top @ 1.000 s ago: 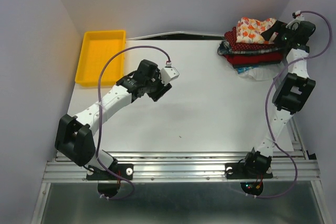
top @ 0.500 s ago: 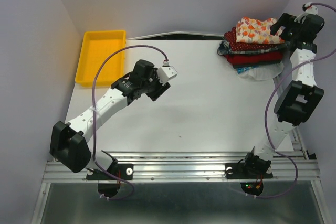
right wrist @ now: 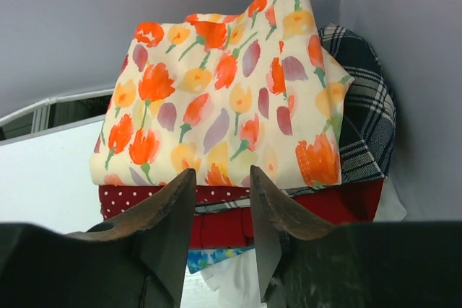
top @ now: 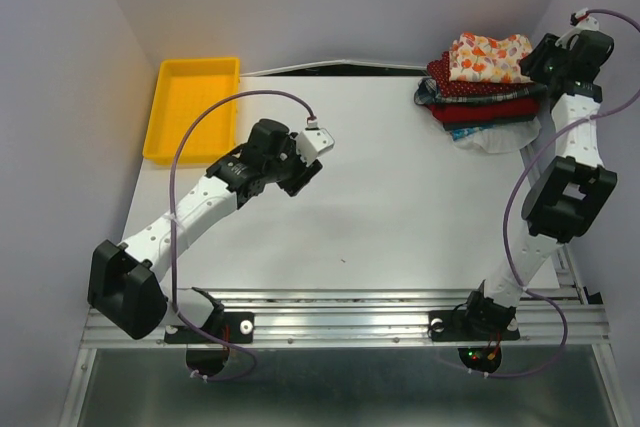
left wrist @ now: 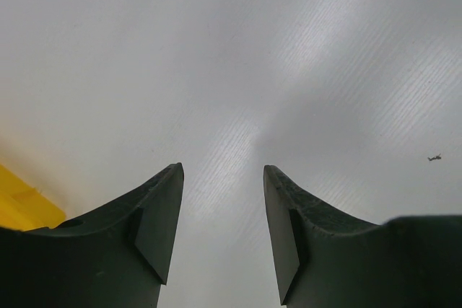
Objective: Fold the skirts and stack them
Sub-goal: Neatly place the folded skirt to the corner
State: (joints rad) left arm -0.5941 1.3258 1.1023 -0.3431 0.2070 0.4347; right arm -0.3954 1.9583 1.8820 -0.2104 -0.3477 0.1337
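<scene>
Backed the right gripper (top: 540,59) off the right edge of the stack toward the far right corner and narrowed its jaws to a slim gap, with nothing between them. Swung the left arm a little toward the near left as well.

Found the skirts (top: 480,87) piled at the far right of the table (top: 400,207): cream flowered skirt (top: 488,55) on top, dotted dark red skirt (top: 470,90) under it, plain red skirt (top: 490,110) lower. Judged the stacking nearly done and the step in hand a clean retreat. Needed to lift clear before swinging away, so as not to snag the top skirt's loose right edge and topple the pile.

Kept the left gripper (top: 303,172) over bare table near the yellow tray (top: 190,107), jaws moderately apart and empty.

Saw from the right wrist the plaid skirt (right wrist: 368,106) tucked behind the cream one, and the blue patterned cloth (right wrist: 213,257) beneath the pile. Saw only from above how both arms stood, well apart.
</scene>
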